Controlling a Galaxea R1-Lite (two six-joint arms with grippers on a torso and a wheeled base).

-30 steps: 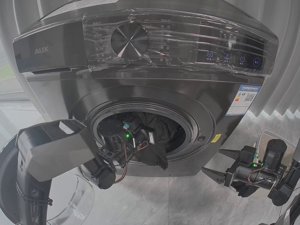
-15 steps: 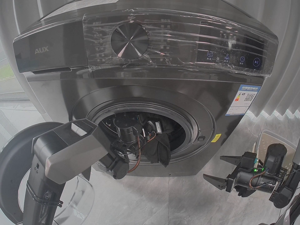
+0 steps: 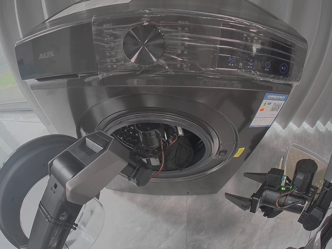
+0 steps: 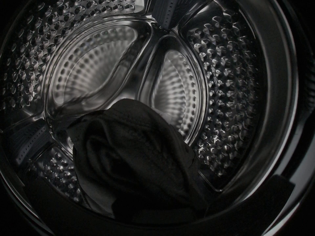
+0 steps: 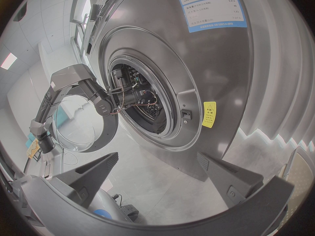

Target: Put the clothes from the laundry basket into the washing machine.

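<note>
Inside the washing machine [image 3: 207,101] drum, 1 dark garment [image 4: 137,161] sits bunched low before my left arm [image 3: 86,166], its grip I cannot tell, so I'd say loading's underway; next, my right gripper [image 3: 235,185], spread wide and empty, needs the laundry basket [image 3: 287,156] beside it.

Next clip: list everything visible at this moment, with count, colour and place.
washing machine: 1, dark grey, centre
door: 1, grey with clear window, open at left
garment: 1, black, inside the drum
laundry basket: 1, pale, floor at right
label: 1, blue and white, machine front
sticker: 1, yellow, right of the opening
curtain: 1, white, behind the machine
left arm: 1, grey and black, wrist in the drum
right gripper: 1, black, jaws open, beside the basket
</note>
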